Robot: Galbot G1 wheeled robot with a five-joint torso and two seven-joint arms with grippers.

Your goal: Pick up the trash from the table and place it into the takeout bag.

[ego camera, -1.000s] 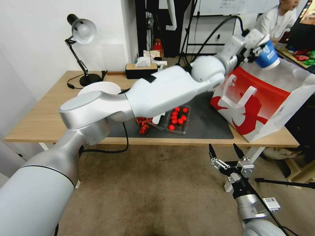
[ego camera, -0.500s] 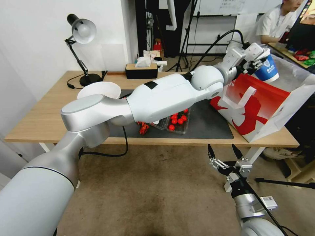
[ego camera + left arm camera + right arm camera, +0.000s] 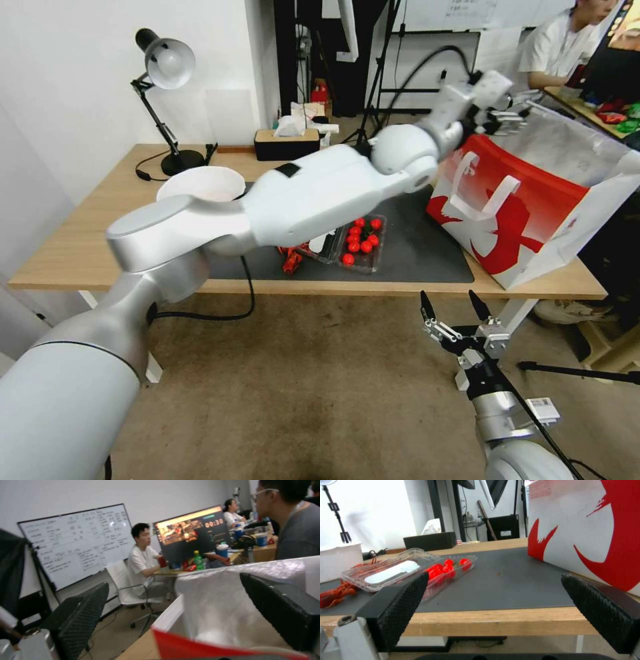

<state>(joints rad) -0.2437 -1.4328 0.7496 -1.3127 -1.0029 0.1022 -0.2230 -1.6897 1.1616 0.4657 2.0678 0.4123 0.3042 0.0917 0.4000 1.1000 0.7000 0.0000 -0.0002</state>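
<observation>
The red-and-white takeout bag stands open on the right end of the table, its silver foil lining facing up. My left gripper hangs open over the bag's near rim, and in the left wrist view it holds nothing. On the dark mat lie a clear plastic tray of red balls and a crumpled red scrap. My right gripper waits open in front of the table's front edge, facing the tray and the bag.
A white bowl sits at the mat's left, partly behind my left arm. A desk lamp and a black tissue box stand at the table's back. A tripod leg lies on the floor to the right.
The left gripper has opened and let go of the blue-and-white paper cup, which has dropped out of sight into the bag. The gripper has drawn back a little to the left.
</observation>
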